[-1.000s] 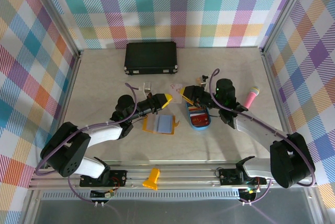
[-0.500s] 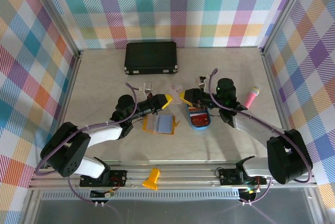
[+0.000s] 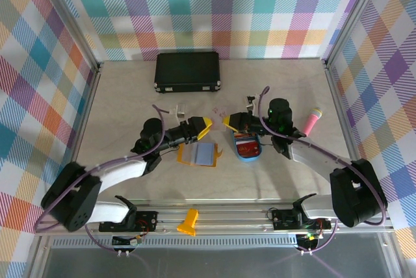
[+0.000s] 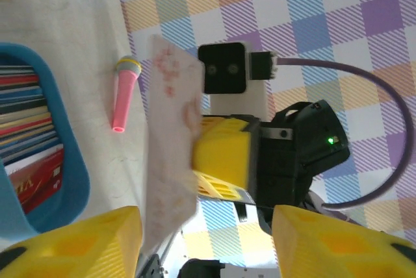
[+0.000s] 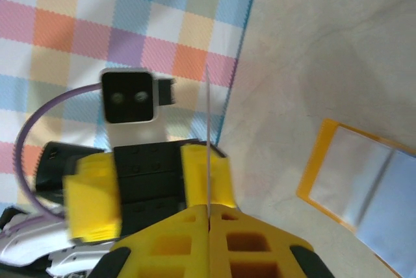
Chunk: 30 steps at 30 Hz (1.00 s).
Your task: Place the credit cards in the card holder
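Pinched edge-on in the closed right gripper: one pale card, aloft between tray and holder. Spread wide, gripping nothing: left gripper. Beware a twist or drop from a shallow pinch. Beware a tilted card jamming at the pocket mouth.

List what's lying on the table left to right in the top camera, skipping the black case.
card holder → blue tray → pink microphone
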{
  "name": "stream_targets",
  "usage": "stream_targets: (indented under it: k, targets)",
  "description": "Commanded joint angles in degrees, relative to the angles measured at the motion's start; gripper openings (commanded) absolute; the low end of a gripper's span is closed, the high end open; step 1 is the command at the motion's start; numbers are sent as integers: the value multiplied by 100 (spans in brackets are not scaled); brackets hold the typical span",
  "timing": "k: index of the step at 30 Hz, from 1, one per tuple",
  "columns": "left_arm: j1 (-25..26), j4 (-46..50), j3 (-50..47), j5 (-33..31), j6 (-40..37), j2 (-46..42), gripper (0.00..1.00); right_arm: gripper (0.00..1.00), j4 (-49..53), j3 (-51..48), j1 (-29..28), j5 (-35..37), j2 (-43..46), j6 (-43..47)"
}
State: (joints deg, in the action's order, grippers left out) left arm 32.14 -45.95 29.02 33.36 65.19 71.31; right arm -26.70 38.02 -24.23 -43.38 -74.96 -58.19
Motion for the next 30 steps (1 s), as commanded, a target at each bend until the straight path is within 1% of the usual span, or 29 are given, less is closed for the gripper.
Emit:
stream_targets:
  k: [1, 2, 3, 5, 7, 11, 17, 22, 26, 30]
  targets:
    - [-219, 2311, 62, -401, -1284, -1026, 65, 0, 748, -119, -89, 487, 370, 533]
    - [-270, 3022, 162, -575, -1649, -1301, 68, 0, 805, -173, -142, 624, 438, 571]
    - [-322, 3523, 246, -680, -1885, -1494, 70, 0, 802, -239, -185, 734, 486, 581]
    - [-491, 4281, 364, -712, -2211, -1715, 72, 0, 785, -398, -309, 1038, 595, 572]
    - [-663, 4535, 339, -625, -2268, -1785, 72, 0, 741, -503, -457, 1290, 660, 609]
    - [-912, 4681, 236, -547, -2287, -1829, 71, 0, 775, -557, -775, 1745, 697, 660]
    - [-1188, 5771, 569, -891, -2681, -1526, 67, 0, 683, -631, -1223, 2362, 671, 645]
    - [-1309, 5845, 655, -503, -2802, -1075, 64, 0, 805, -646, -1451, 2616, 615, 709]
    - [-1316, 5800, 641, -558, -2827, -966, 63, 0, 771, -684, -1553, 2727, 533, 639]
    - [-1316, 5698, 599, -593, -2855, -868, 59, 0, 879, -613, -1731, 2904, 375, 639]
